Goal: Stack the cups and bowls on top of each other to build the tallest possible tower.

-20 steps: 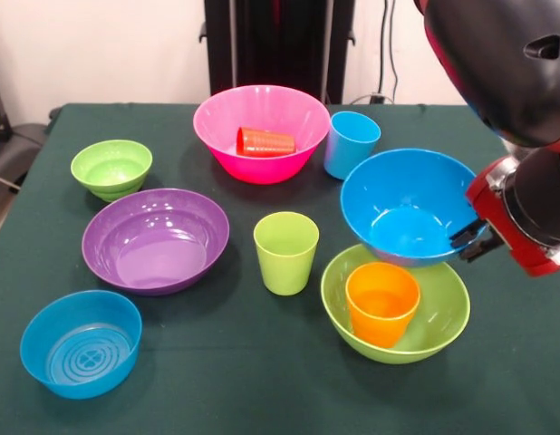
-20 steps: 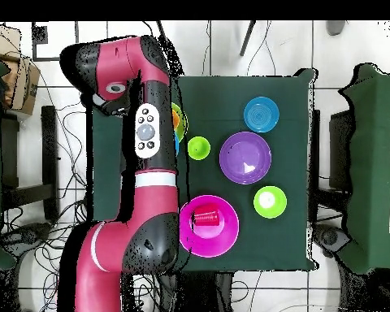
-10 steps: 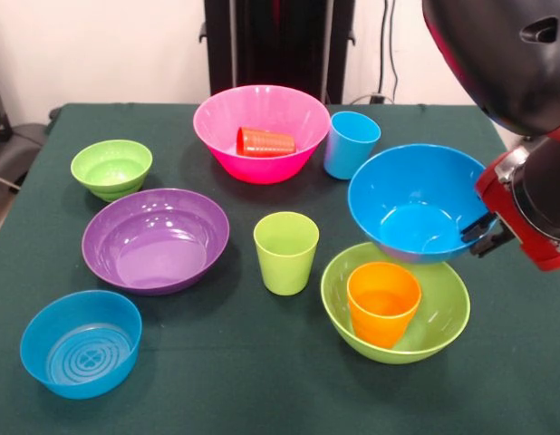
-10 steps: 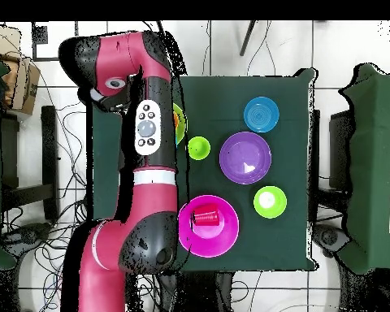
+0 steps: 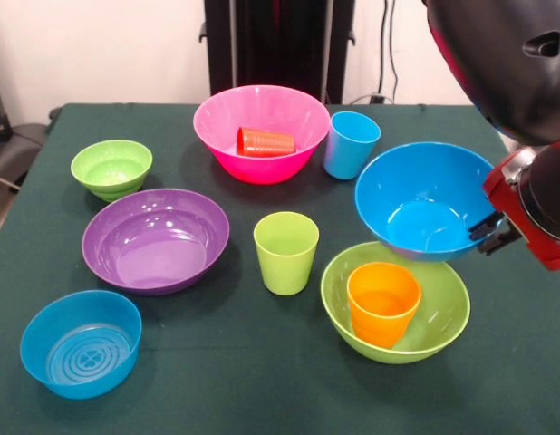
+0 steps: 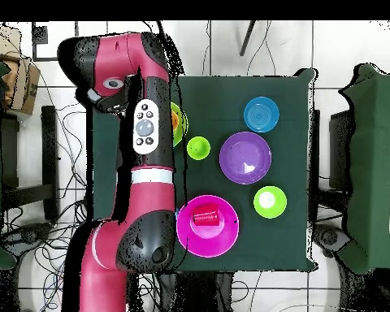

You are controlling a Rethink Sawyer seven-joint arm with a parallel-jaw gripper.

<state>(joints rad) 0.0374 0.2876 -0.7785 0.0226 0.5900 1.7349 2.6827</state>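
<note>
My gripper (image 5: 491, 233) is shut on the right rim of the large blue bowl (image 5: 425, 199) and holds it above the table. The bowl hangs just behind and above the large lime green bowl (image 5: 443, 317), which has the orange cup (image 5: 382, 304) standing upright in it. The lime green cup (image 5: 285, 252) stands at the table's middle and the light blue cup (image 5: 351, 145) stands next to the large pink bowl (image 5: 217, 136). The red cup (image 5: 265, 141) lies on its side in the pink bowl. In the overhead view the arm (image 6: 145, 134) hides the gripper and the blue bowl.
The large purple bowl (image 5: 155, 240), the small lime green bowl (image 5: 111, 169) and the small blue bowl with ringed base (image 5: 81, 343) sit on the left half of the green table. In the overhead view, cables lie on the floor around the table.
My gripper has carried the large blue bowl a little to the right in the front view. The other pieces have not moved.
</note>
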